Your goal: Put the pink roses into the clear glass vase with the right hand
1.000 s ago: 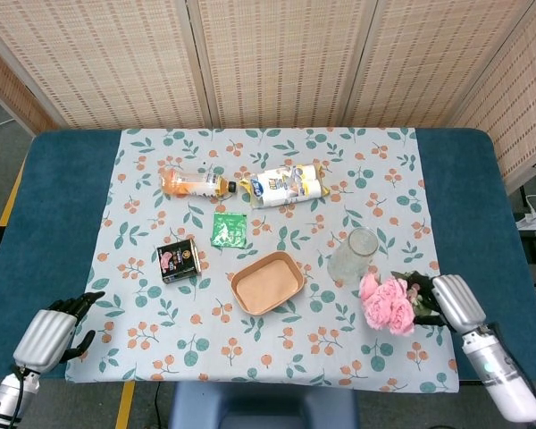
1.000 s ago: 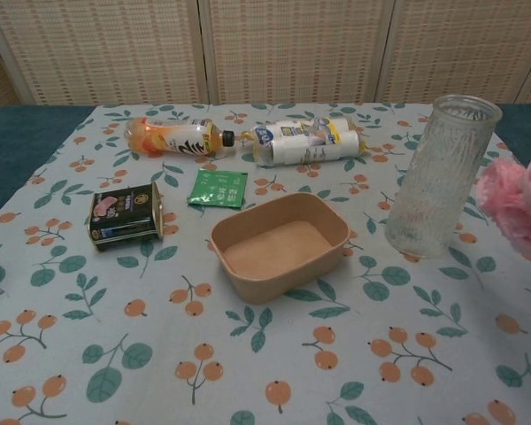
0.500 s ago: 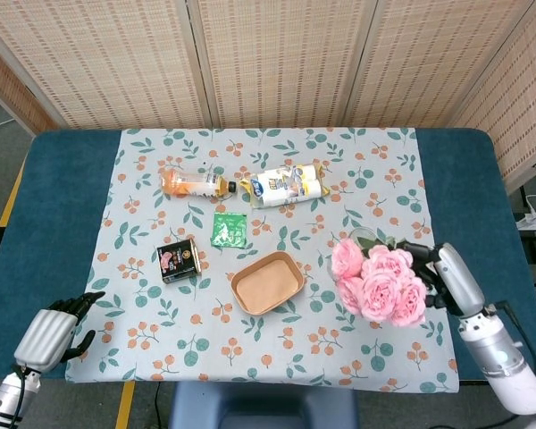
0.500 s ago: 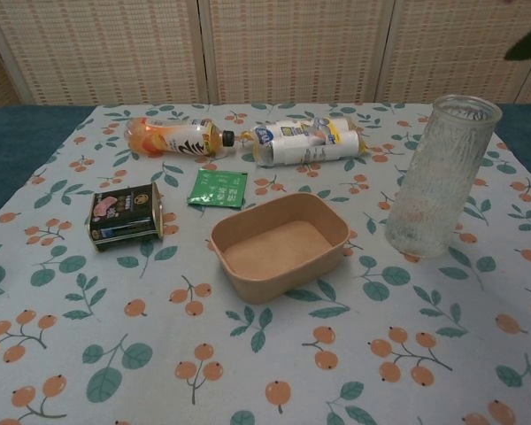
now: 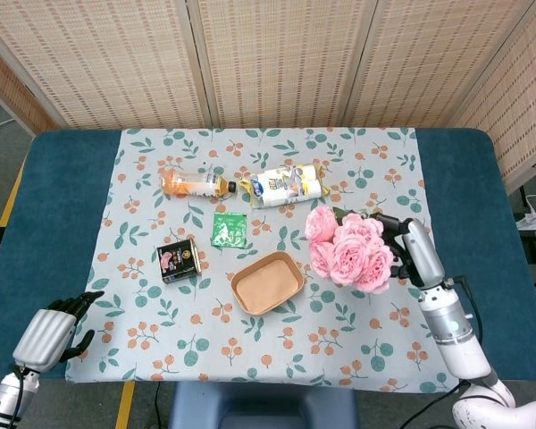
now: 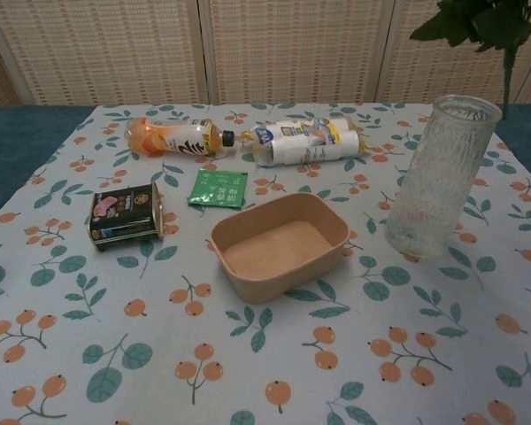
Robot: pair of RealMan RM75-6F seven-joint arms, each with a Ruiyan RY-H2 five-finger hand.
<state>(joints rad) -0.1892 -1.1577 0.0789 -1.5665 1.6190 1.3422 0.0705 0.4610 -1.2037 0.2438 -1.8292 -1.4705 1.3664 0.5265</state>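
Observation:
My right hand (image 5: 414, 250) holds the bunch of pink roses (image 5: 348, 250) up in the air, blooms toward the table's middle. In the head view the blooms cover the clear glass vase, which is hidden there. In the chest view the vase (image 6: 440, 176) stands upright at the right, and the roses' green leaves and stem (image 6: 487, 27) hang above and just right of its mouth. My left hand (image 5: 52, 331) rests at the table's near left edge, fingers curled, holding nothing.
A tan paper tray (image 5: 267, 282) lies left of the vase. Also on the cloth are a dark tin (image 5: 179, 259), a green sachet (image 5: 229, 229), an orange drink bottle (image 5: 191, 184) lying down and a white packet (image 5: 288, 184).
My right hand has lifted the roses off the table and carried them up and to the left, over the vase. The left hand has not moved.

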